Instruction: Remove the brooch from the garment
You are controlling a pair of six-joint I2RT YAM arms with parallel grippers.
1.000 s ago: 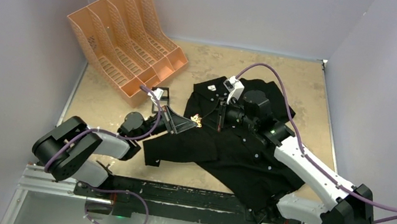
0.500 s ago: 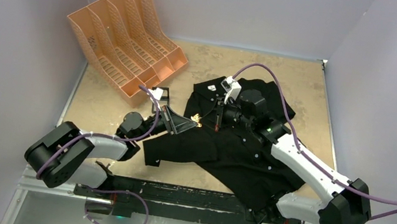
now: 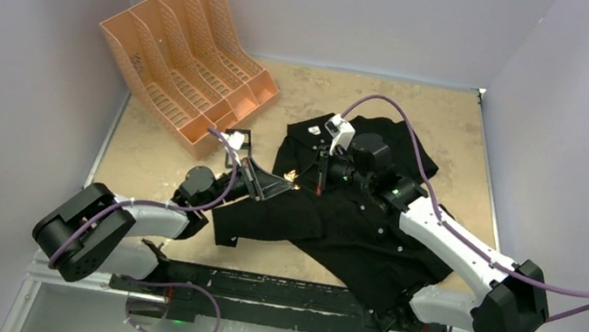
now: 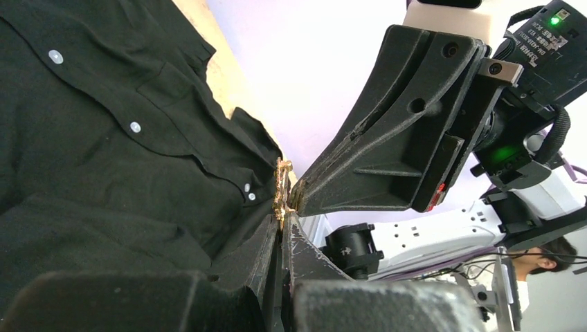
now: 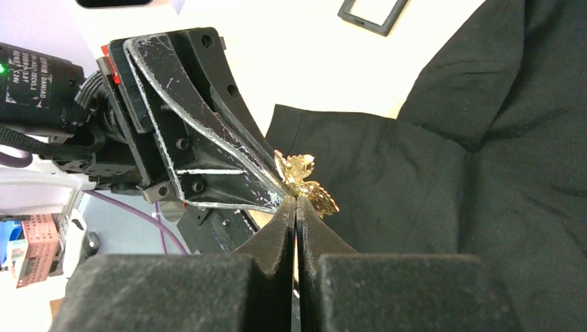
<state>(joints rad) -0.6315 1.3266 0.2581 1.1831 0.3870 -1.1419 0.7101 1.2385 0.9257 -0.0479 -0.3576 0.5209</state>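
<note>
Both same build: left arm point(image 3: 151, 215), right arm point(image 3: 448, 237) have white link shells, black joint housings, and a purple cable point(image 3: 388, 105) looping in behind each claw. Left gripper point(image 5: 282, 196) fingers point(image 5: 208, 152) black, wedge-shaped, scratched white, with screw holes; red tab point(image 5: 106, 52) at root. Right gripper point(image 4: 296, 200): green LED point(image 4: 509, 153) behind.

The garment point(image 3: 352, 227) lies on the table point(image 3: 455, 128), centre to right; the brooch point(image 3: 293, 176) is held in the air above its left part, between the left gripper point(image 3: 275, 183) and the right gripper point(image 3: 319, 186); a desk file rack point(image 3: 184, 53) stands far left, behind the left gripper.
</note>
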